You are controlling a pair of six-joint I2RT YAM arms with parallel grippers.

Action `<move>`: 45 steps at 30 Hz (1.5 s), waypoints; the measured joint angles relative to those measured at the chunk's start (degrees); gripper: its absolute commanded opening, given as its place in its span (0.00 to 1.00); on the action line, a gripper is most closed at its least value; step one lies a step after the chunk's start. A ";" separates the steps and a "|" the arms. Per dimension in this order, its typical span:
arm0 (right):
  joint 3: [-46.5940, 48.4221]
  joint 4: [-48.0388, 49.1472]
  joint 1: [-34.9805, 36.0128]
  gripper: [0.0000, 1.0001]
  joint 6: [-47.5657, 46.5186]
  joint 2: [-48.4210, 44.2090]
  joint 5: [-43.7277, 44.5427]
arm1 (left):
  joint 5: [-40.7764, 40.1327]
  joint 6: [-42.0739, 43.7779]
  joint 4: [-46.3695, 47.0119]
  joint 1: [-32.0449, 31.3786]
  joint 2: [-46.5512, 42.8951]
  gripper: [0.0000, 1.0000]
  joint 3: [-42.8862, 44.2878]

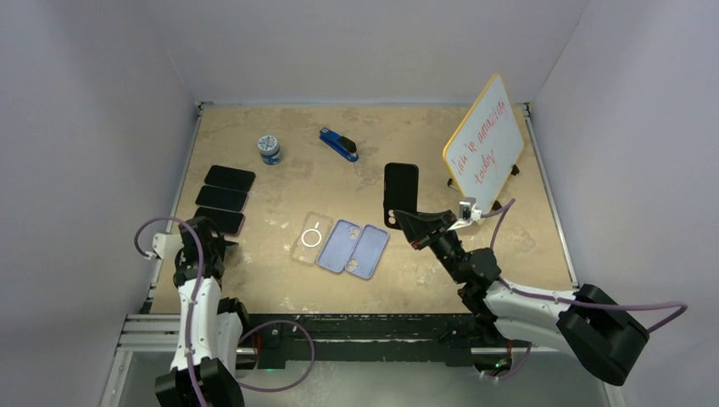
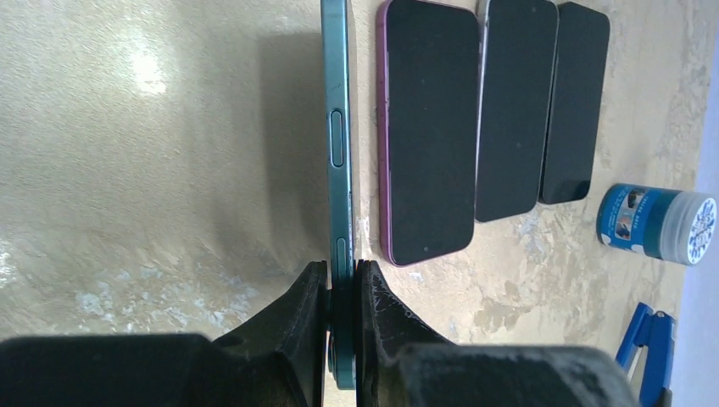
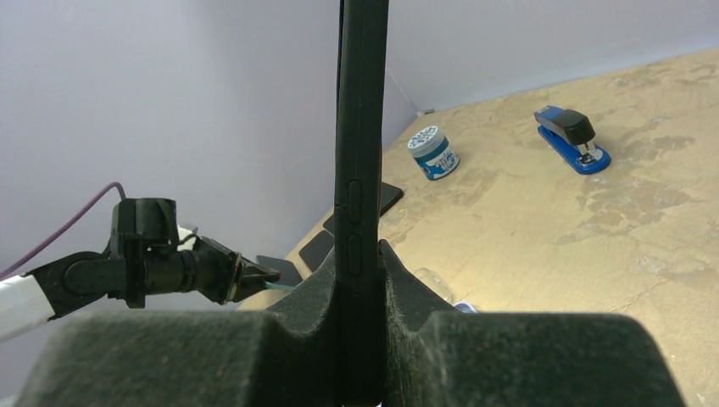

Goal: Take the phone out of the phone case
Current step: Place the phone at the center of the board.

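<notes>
Left claw [image 2: 342, 284] pinches the teal phone [image 2: 339, 153] edge-on, long axis parallel to the phone row [image 2: 515, 110] just beside it; right claw [image 3: 363, 263], well apart, pinches the black case [image 3: 363, 127] upright.

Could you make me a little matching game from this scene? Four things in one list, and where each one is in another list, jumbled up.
Things:
1. teal phone
2. black case
3. blue stapler
4. clear case

Places:
A. lying flat beside two lilac cases
B. gripped edge-on by the left pincer
C. towards the far side of the table, near the small jar
D. held upright by the right pincer

Pairs: 1-B, 2-D, 3-C, 4-A
</notes>
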 measured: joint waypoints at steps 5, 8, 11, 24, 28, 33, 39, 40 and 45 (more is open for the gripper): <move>-0.35 -0.13 0.00 0.00 0.04 -0.87 -0.02 | 0.37 0.46 0.57 2.45 0.85 0.00 -0.39; -0.39 -0.11 0.00 0.00 0.07 -0.98 -0.04 | 1.99 0.57 3.06 4.68 1.55 0.05 -2.27; -0.39 -0.13 0.00 0.00 0.11 -1.07 -0.04 | 3.93 0.61 6.51 6.21 2.01 0.08 -3.52; -0.44 -0.50 0.00 0.00 0.13 -2.49 -0.09 | 5.88 0.76 8.41 8.07 3.87 0.57 -4.72; -0.44 -0.68 0.00 0.00 0.13 -2.64 -0.11 | 5.75 0.81 7.32 8.22 3.87 0.64 -5.05; -0.44 -0.96 0.00 0.00 0.11 -3.56 -0.24 | 4.79 1.31 6.36 8.28 3.85 0.70 -4.79; -0.28 -5.05 0.00 0.00 0.09 -5.75 -0.50 | 4.07 4.66 0.68 8.28 4.68 0.75 -0.70; -0.15 -6.29 0.00 0.00 0.09 -6.34 -0.52 | 4.04 5.49 -0.22 8.31 4.63 0.76 0.20; 3.23 -21.18 0.00 0.00 0.33 -12.76 -0.22 | 4.22 11.82 -5.18 8.13 1.84 0.79 6.12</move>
